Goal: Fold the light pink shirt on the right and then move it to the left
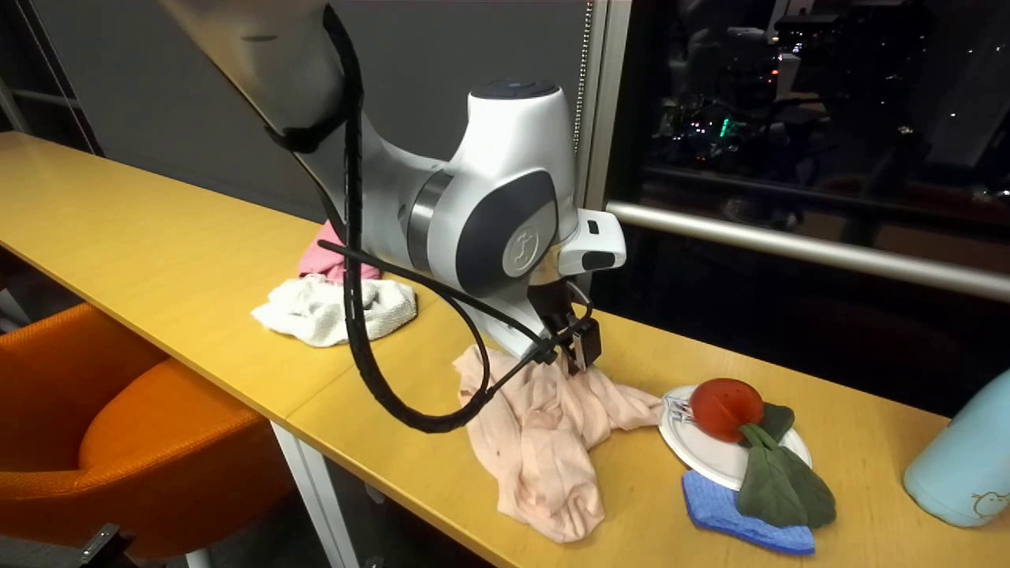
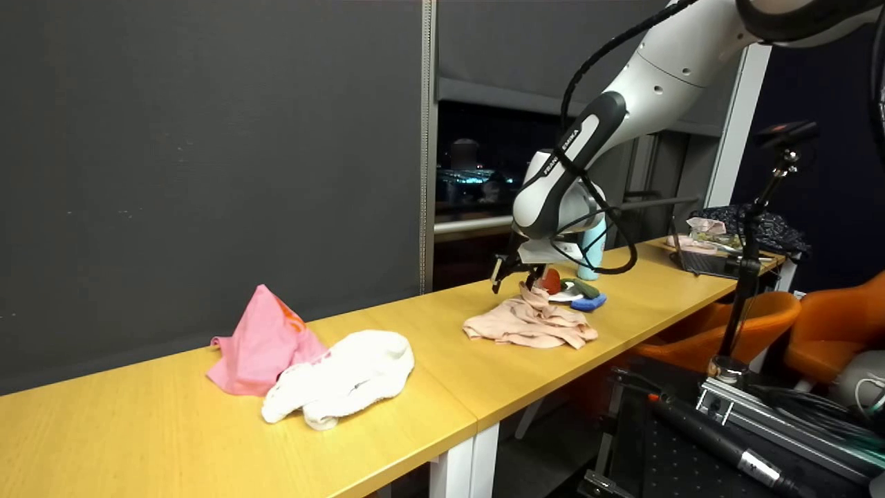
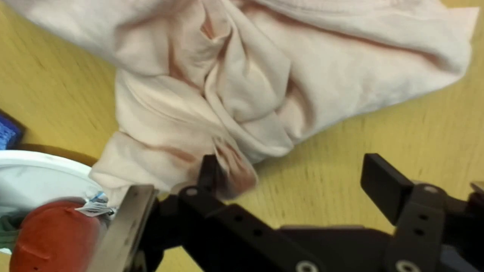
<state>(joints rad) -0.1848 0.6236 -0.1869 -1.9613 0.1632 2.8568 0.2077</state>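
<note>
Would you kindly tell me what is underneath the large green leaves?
Edges of the white plate and blue pad show from beneath the green leaves; anything fully covered there cannot be seen.

In an exterior view, the Panda arm point(image 2: 646, 104) slants in from between one and two o'clock, its gripper point(image 2: 514, 286) pointing toward six, jaws spread wide.

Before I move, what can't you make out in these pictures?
Light pink shirt: cut off by the wrist view's top edge and partly hidden there by the gripper.
Tag: wrist view, print too blurred to read.
Pink cloth: partly hidden by the arm and white cloth in an exterior view.
Blue bottle: cut off by the right edge in an exterior view.
</note>
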